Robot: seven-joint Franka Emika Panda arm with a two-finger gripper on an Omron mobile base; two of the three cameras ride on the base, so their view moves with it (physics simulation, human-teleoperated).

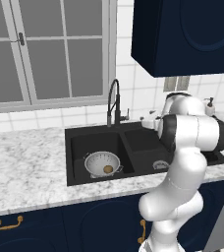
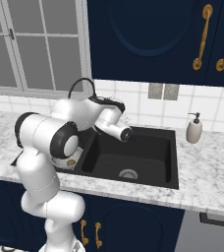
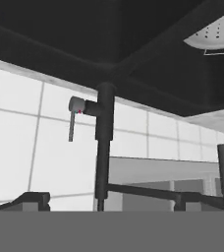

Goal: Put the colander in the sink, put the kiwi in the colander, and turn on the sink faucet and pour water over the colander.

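The silver-grey colander [image 1: 102,162] sits upright in the left basin of the black sink [image 1: 143,142], with the brown kiwi [image 1: 107,169] inside it. The black gooseneck faucet [image 1: 114,101] stands behind the divider between the basins. The hand view is rolled upside down: the faucet's post [image 3: 104,142] stands straight ahead with its small lever [image 3: 73,118] to one side, and the colander's rim [image 3: 214,37] shows in a top corner. My gripper [image 3: 111,202] is open, holds nothing, and hovers over the sink's back edge, facing the faucet base. No water is visible.
A beige soap dispenser [image 2: 194,129] stands on the marble counter right of the sink. A dark upper cabinet [image 1: 182,34] hangs above the right side. A window [image 1: 45,49] fills the wall behind the left counter. My own arm hides most of the colander in the right base view.
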